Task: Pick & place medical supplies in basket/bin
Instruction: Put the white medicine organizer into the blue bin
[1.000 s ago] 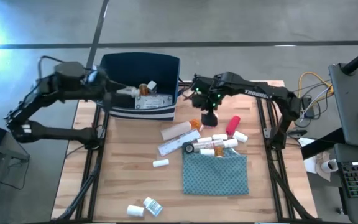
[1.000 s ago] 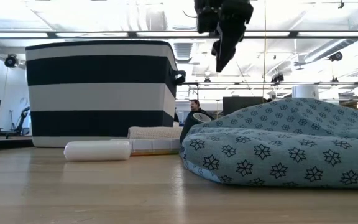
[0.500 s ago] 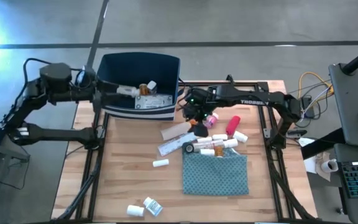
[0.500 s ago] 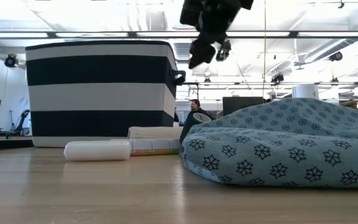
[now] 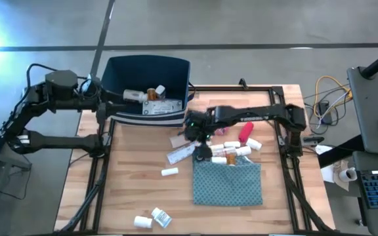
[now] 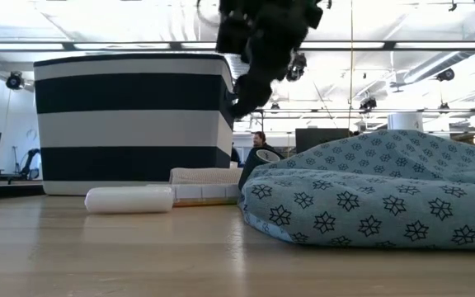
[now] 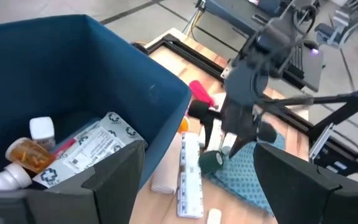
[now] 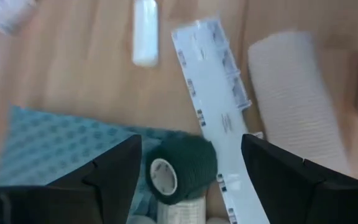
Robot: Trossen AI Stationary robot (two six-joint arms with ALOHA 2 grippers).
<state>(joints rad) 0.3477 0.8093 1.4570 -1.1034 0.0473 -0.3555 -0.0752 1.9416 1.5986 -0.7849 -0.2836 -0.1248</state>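
Observation:
The navy bin (image 5: 146,69) stands at the far left of the table and holds a white bottle, an orange vial and a printed box (image 7: 86,146). More supplies lie in the table's middle: a red tube (image 5: 245,131), white bottles (image 5: 251,144), a black roll (image 8: 179,165), a long white blister strip (image 8: 213,93) and a beige bandage roll (image 8: 297,93). My right gripper (image 5: 199,134) hangs open above the black roll and strip, touching nothing. My left gripper (image 5: 104,99) waits open at the bin's left wall.
A teal patterned cloth (image 5: 228,183) lies bunched on the near side of the supplies, and its hump fills the right of the low view (image 6: 369,198). A lone white bottle (image 5: 169,172) lies left of it. Two more bottles (image 5: 153,218) sit at the near edge.
My right gripper has swung from beside the red tube toward the table's left and come down, and now hangs over the black roll and blister strip. My left arm has drawn back a little from the bin toward the left edge. No supply has visibly moved.

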